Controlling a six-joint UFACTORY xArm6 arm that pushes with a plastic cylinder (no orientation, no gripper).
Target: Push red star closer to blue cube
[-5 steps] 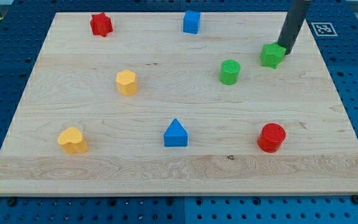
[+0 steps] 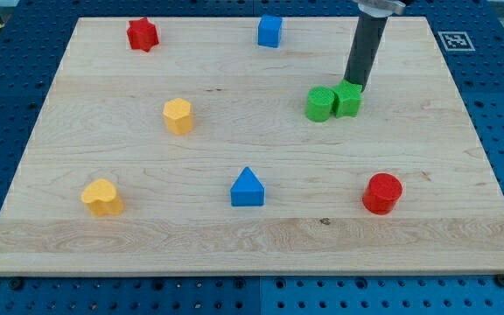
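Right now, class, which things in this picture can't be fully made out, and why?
- My tip: contact with the green star is hidden behind that block.
- Rod's upper part: cut off by the view's top.
- Green star and green cylinder: touching or just apart, unclear.

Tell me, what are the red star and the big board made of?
The red star looks like plastic: one solid bright colour, smooth and a bit matte. It could be painted, though. The board looks like pale wood, since long grain lines and a small dark knot show on it.
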